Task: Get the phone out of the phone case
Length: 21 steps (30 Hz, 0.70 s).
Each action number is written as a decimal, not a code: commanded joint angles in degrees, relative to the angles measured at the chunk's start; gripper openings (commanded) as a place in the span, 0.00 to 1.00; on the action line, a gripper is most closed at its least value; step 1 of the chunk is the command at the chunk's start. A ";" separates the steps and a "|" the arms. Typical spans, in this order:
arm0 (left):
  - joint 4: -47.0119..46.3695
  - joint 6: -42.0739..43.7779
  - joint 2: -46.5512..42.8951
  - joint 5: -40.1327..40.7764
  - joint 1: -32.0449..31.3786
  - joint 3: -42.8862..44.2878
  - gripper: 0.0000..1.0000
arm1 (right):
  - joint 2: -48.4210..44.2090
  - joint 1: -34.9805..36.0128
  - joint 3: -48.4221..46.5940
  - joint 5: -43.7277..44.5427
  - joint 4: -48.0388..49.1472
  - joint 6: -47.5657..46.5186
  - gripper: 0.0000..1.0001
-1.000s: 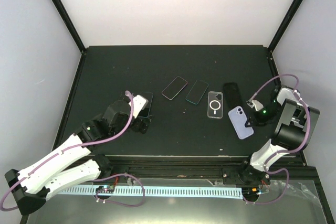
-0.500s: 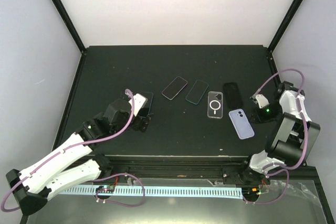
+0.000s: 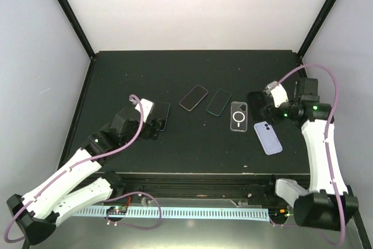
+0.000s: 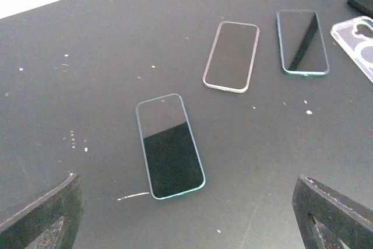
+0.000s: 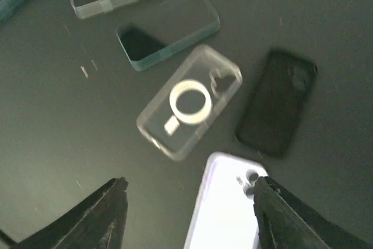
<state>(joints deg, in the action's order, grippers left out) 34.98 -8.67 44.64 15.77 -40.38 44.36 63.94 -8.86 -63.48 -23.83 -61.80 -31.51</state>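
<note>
A lavender phone case (image 3: 267,137) lies back up at the right, its camera opening showing; it also shows in the right wrist view (image 5: 227,202). I cannot tell whether a phone is inside. A clear case with a white ring (image 3: 239,115) (image 5: 189,102) and a black case (image 3: 256,104) (image 5: 277,103) lie beside it. My right gripper (image 3: 267,114) (image 5: 192,214) is open and empty, hovering over the lavender case's top end. My left gripper (image 3: 152,126) (image 4: 186,220) is open and empty, just short of a teal-edged phone (image 3: 162,112) (image 4: 169,146) lying screen up.
Two more bare phones lie screen up mid-table, one silver-edged (image 3: 193,97) (image 4: 231,56) and one teal-edged (image 3: 218,102) (image 4: 302,42). Black frame posts stand at the table's back corners. The table's right edge (image 3: 303,103) is close behind the right arm.
The right arm has swung from the table's right edge up and leftward, out over the black and lavender cases. The left gripper has shifted slightly up and left. No object has moved.
</note>
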 commanded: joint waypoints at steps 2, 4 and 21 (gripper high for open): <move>-2.58 -2.58 -3.83 8.07 2.24 -0.44 0.99 | -9.94 9.15 4.38 -0.91 24.70 20.60 0.87; -2.80 -3.44 -5.16 12.07 2.58 -1.18 0.99 | -12.32 9.27 6.60 -4.56 32.01 25.09 1.00; -2.47 -6.35 -6.26 18.97 4.82 -1.12 0.99 | -23.61 9.20 18.62 11.00 44.17 34.94 1.00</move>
<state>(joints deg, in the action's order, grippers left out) 33.39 -14.44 38.35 33.45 -36.25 42.81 41.82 0.08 -44.73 -11.42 -20.82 2.94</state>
